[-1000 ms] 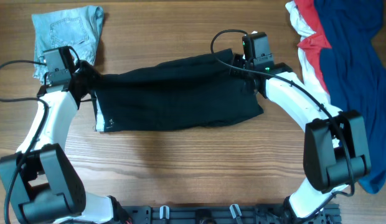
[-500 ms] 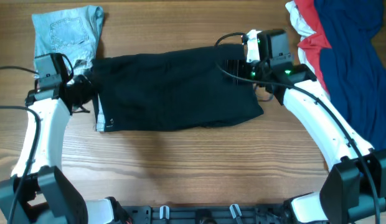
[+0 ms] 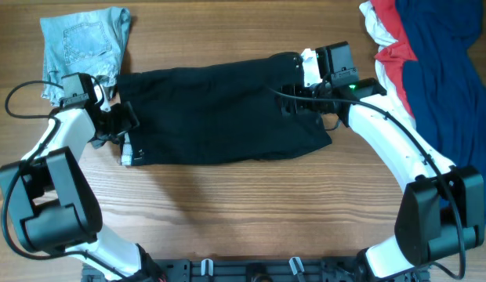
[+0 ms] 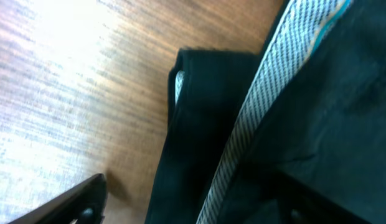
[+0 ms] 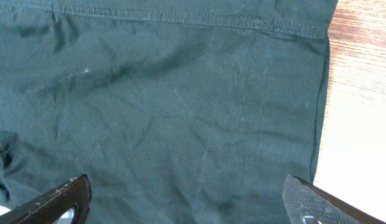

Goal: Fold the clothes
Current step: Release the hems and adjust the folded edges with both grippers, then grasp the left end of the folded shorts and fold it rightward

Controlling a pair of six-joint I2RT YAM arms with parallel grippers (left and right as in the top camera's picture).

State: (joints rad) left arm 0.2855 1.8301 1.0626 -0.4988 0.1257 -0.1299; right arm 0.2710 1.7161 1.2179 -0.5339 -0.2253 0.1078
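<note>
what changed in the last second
The left gripper slid from the black shorts' upper left corner down to the middle of the left edge, jaws open; that end, drawn to a point before, now lies flat. The right gripper shifted slightly over the right end. The denim shorts and the red, white and navy pile stayed put.

Whole scene is taken up by a wooden table point(image 3: 243, 211), mid-brown, grain run left to right in the overhead view. Surface is evenly lit from above there. Strong white glare point(image 4: 62, 25) is seen on the wood in the left wrist view; a paler washed-out patch is seen at the right edge of the right wrist view. A black rail point(image 3: 251, 270) is fixed along the near table edge.
</note>
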